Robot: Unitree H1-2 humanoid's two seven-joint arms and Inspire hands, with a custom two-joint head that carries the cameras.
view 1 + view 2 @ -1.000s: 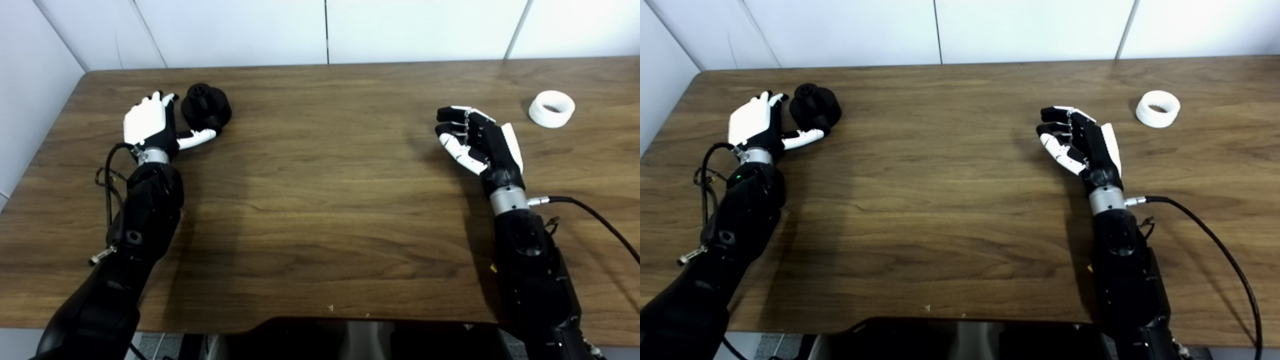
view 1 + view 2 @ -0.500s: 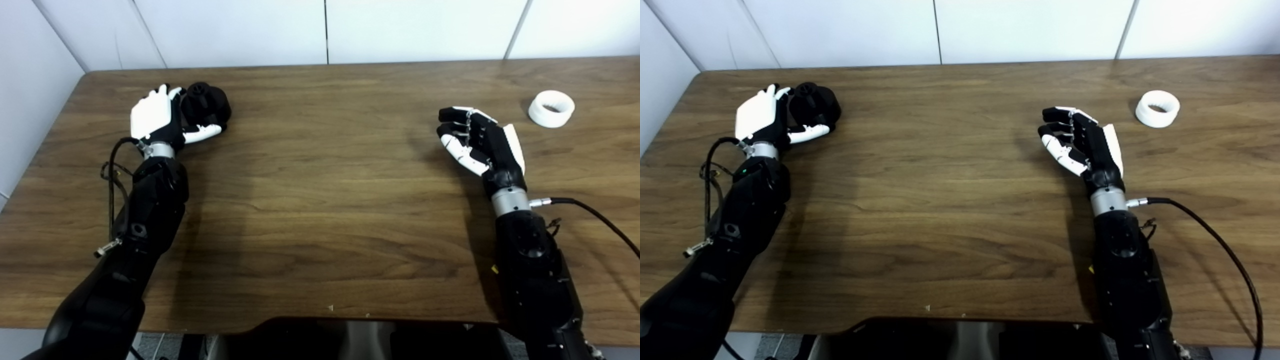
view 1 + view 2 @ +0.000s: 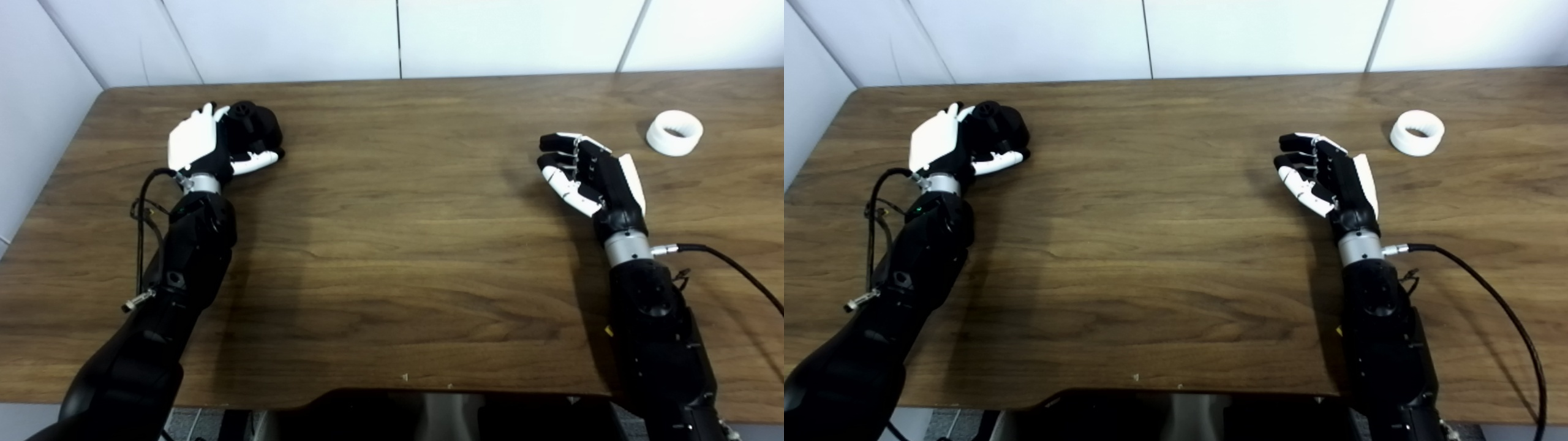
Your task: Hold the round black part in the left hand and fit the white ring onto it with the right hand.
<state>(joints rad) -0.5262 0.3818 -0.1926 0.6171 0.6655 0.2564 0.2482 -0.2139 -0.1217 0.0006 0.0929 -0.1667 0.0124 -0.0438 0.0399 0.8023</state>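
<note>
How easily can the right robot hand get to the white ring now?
Probably easily: the white ring lies alone on the table, apart from the open right robot hand, with nothing between them.

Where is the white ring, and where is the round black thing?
white ring (image 3: 674, 133), left eye view, on its front outer wall.
round black part (image 3: 260, 125), left eye view, on its dark side by the left hand.

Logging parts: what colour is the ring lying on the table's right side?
White ring, clearest in the left eye view.
</note>
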